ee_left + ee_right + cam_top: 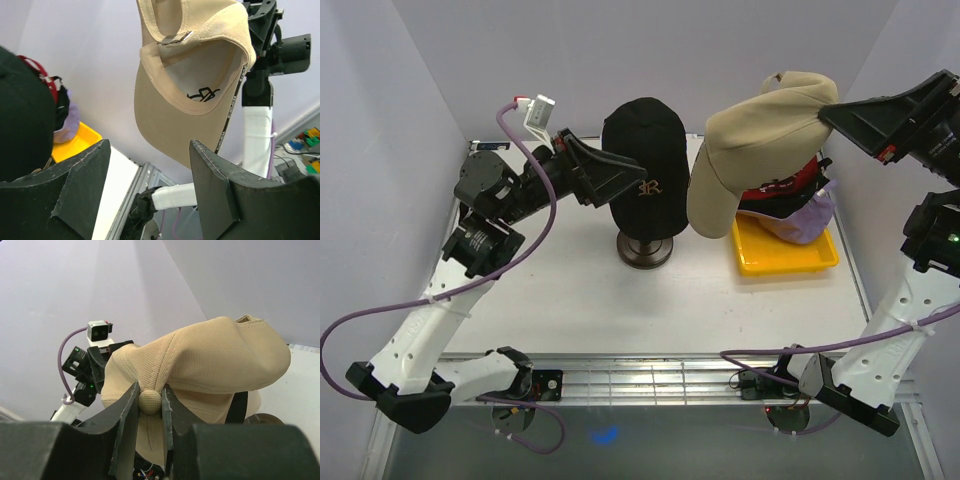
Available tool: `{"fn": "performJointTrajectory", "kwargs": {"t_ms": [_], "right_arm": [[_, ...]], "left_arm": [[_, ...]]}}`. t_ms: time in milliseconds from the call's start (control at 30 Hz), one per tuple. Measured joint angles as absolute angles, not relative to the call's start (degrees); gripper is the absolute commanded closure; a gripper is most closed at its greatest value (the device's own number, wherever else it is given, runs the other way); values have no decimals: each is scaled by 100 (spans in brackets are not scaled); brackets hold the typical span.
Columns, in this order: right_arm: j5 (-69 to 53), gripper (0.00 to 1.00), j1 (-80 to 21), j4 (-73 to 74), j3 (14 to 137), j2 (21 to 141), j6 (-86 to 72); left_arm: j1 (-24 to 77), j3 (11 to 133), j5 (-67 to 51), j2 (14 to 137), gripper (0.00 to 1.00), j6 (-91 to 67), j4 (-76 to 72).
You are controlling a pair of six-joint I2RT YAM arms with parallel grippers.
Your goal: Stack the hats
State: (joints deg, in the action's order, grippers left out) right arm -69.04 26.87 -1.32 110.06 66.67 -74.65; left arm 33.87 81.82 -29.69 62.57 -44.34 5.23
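Observation:
A black cap with "R" sits on a stand with a dark round base; its edge shows in the left wrist view. My right gripper is shut on the crown button of the tan cap and holds it in the air, brim hanging down, right of the black cap. The tan cap's underside shows in the left wrist view. My left gripper is open and empty beside the black cap's left side. Red, black and lavender caps lie piled in the yellow tray.
The yellow tray stands at the right of the white table, under the raised tan cap. Lavender walls close in the back and both sides. A metal rail runs along the near edge by the arm bases.

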Motion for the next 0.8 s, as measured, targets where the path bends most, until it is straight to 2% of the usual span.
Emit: {"fn": "performJointTrajectory", "kwargs": {"t_ms": [233, 400, 567, 800], "right_arm": [[-6930, 92, 2687, -165, 11264, 6807, -7638], [-6923, 92, 2687, -145, 11271, 6941, -7655], [-6919, 92, 2687, -130, 11271, 7017, -7655], [-6919, 92, 2687, -110, 11271, 7011, -7649]], "left_arm": [[3413, 8272, -3474, 6565, 25, -4810, -340], [3898, 8702, -3553, 6866, 25, -4696, -587], [4534, 9345, -3494, 7321, 25, -4386, -556], [4934, 9754, -3179, 7856, 26, -4025, -261]]}}
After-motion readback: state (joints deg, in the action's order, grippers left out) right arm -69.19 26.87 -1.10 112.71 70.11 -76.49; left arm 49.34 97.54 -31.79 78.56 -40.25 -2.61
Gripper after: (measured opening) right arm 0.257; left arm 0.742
